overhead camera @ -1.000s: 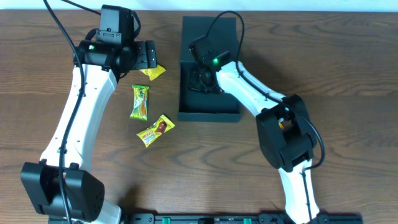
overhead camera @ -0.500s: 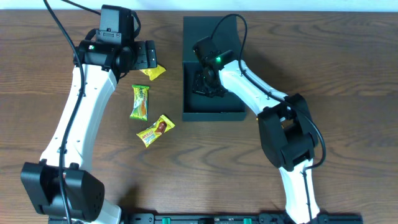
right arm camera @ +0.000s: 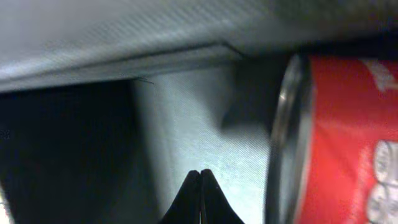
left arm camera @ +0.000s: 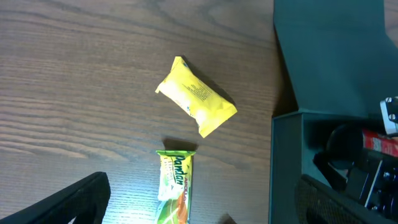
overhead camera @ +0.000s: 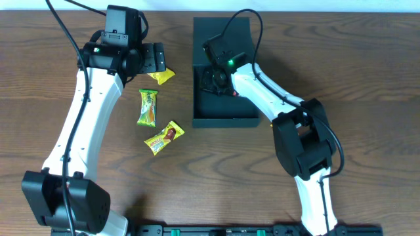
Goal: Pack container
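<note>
1. Over the last second the container (overhead camera: pixel 223 120) has slid a little sideways, away from the left gripper (overhead camera: pixel 161 58), and now sits squarer on the table. The right gripper (right arm camera: pixel 200 190), down inside it, has moved slightly towards the hinged end.
2. The right gripper's fingertips are pressed fully together with nothing between them. The red can (right arm camera: pixel 348 143) lies just beside them, on the right of the wrist view, inside the container.
3. My reading is that the closed fingers are nudging or settling the container or its contents rather than carrying anything, so the can looks packed and the packets are still outside.
4. The left gripper is spread as wide as it goes and holds nothing. It hovers above the yellow packet (left arm camera: pixel 196 106), with the green packet (left arm camera: pixel 174 180) just nearer its arm and a third packet (overhead camera: pixel 163 137) beyond that.
5. The container surrounds the right gripper and stands well to the side of the left one. Its mouth faces up, and its lid lies flat beyond the right gripper, so body and lid make a long axis running near to far.
</note>
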{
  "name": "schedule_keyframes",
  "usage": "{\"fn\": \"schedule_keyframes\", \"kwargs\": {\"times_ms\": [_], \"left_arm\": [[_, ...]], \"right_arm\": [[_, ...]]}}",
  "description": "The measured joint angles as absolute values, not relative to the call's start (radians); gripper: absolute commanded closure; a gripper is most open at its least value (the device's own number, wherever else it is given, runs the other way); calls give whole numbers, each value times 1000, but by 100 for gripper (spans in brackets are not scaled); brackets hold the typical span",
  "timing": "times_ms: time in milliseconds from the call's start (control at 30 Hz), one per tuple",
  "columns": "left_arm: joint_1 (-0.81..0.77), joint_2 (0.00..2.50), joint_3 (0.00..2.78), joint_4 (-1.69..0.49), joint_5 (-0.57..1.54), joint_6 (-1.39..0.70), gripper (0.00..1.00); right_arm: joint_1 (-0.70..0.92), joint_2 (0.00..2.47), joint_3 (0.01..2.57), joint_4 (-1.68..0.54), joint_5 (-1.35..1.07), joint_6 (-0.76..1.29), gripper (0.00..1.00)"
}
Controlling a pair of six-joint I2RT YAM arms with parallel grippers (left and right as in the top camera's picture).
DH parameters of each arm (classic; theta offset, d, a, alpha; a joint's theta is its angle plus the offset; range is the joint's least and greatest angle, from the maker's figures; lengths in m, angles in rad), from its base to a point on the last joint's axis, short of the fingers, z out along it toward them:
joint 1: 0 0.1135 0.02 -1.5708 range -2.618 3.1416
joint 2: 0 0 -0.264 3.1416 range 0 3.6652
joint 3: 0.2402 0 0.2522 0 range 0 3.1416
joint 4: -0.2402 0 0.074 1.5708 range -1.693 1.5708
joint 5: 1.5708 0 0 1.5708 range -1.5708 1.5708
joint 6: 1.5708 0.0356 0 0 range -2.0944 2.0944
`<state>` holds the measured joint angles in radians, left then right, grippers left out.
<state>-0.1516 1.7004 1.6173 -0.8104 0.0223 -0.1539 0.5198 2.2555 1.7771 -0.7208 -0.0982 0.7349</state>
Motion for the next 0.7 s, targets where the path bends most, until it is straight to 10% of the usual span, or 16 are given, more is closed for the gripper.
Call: {"fn": "schedule_keyframes", "kwargs": {"times_ms": [700], "left_arm": [[-152,1702,1617,-805,22,-154,5]], "right_arm": [[529,2264,1919,-890,104,569,98]]}}
